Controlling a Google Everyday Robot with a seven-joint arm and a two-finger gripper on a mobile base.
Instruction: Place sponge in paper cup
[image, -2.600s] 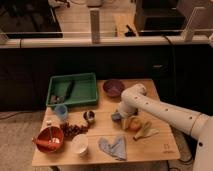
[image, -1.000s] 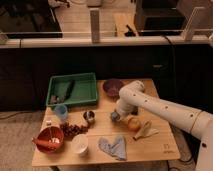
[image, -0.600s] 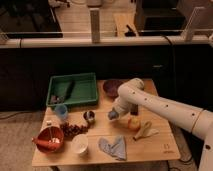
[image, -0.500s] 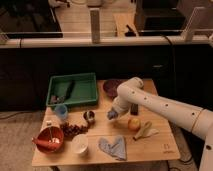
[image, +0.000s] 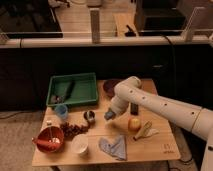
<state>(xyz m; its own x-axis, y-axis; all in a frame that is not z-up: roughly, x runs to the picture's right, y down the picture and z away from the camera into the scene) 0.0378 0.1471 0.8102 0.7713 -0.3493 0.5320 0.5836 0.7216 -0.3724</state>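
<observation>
While the arm reaches over the table, gripper (image: 109, 115): low over the middle of the wooden table (image: 165, 150), its tip closed around a small teal patch.
Sponge (image: 107, 116): judged to be that teal patch, pinched at the gripper's tip and apparently lifted off the tabletop.
Paper cup (image: 80, 145): white and wide-mouthed, below and to the left of the gripper, near the table's front edge and well apart from it; nothing shows inside.
Metal cup (image: 89, 116): just left of the gripper.
Blue cloth (image: 114, 147): directly below the gripper, near the front edge.
Black block (image: 134, 108): to the gripper's right, behind the arm.
Done: the pickup, as far as can be judged.
Left: carrying the sponge over the paper cup's mouth, lowering it and letting go.
Change from earlier frames: the gripper has travelled leftward from beside the orange fruit (image: 134, 123) toward the metal cup, closing on the sponge and lifting it; everything else on the table lies where it did.
</observation>
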